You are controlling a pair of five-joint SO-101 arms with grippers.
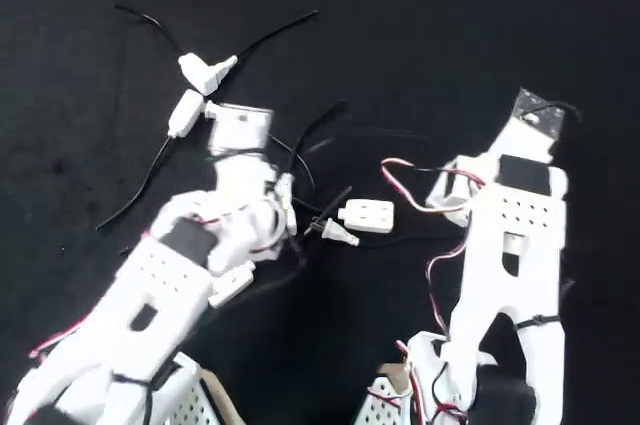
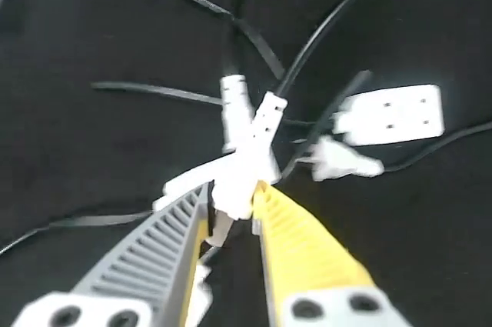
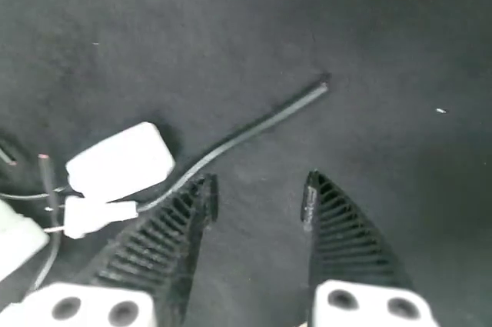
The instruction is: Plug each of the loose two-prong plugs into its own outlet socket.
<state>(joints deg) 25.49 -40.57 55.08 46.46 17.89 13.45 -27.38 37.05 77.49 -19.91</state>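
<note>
Your loose white two-prong plug (image 1: 338,233) lies at the centre of the frame, just beside the white rectangular outlet socket (image 1: 368,213), and it's not plugged in. Up and to the left, your left hand (image 2: 231,190) is clamped on a second white plastic plug (image 2: 244,165) among tangled black cables (image 2: 323,27). Over on the right side, your right hand (image 3: 257,188) hangs with fingers apart above the bare black counter (image 1: 450,45).

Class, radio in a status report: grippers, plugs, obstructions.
Left gripper shut on white plug. Right gripper open over cloth. Loose plug beside outlet socket, unplugged. Black cables crossing nearby.
</note>
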